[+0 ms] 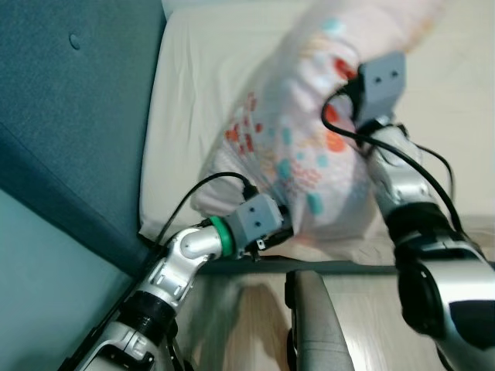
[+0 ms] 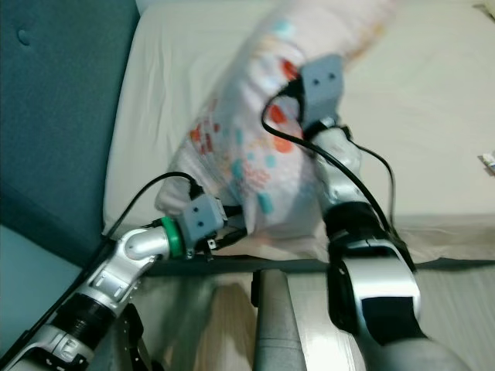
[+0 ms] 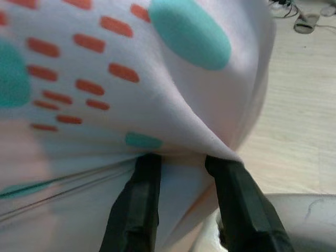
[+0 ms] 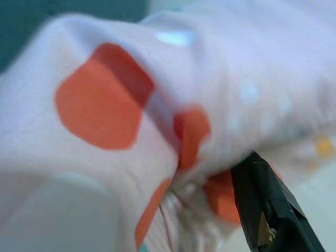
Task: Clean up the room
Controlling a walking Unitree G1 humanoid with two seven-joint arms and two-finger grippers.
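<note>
Pillow [image 1: 309, 147], pink patterned cover: judged light, soft, floppy. Left gripper [image 3: 181, 176] fingers pinch a cover fold at its near corner. Right gripper [image 4: 231, 210] is pressed into bunched fabric; its closure cannot be told.

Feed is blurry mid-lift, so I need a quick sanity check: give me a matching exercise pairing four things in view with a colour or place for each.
Things:
1. pillow
2. headboard
3. left tool
4. mattress

Descriptions:
A. teal, padded
B. cream, under the pillow
C. pale pink with orange and teal spots
D. at the pillow's lower corner, by the bed edge

Pairs: 1-C, 2-A, 3-D, 4-B
</note>
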